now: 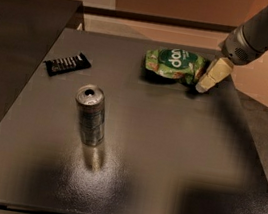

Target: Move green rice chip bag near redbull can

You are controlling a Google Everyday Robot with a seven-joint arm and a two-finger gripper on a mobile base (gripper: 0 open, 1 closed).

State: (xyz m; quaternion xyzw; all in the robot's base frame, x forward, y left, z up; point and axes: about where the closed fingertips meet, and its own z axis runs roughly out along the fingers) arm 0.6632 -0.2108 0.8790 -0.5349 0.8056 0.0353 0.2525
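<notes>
Chip bag (173,63) at far side of desk (167,150), well apart from can (90,115). Tool (202,85) at bag's right edge; its state, open. Step: approach for grasp. Next: secure bag, carry toward can.

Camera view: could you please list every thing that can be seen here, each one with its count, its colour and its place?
table: one, dark grey and speckled, fills most of the view.
green rice chip bag: one, light green with a dark green oval and white letters, lying on the far right part of the table.
redbull can: one, silver-grey, standing upright on the left of the table's middle, apart from the bag.
wrapped bar: one, black with white stripes, lying flat at the far left of the table.
side counter: one, dark, to the left of the table.
arm: one, grey, coming in from the upper right.
pincer: one, cream, low at the bag's right end.
</notes>
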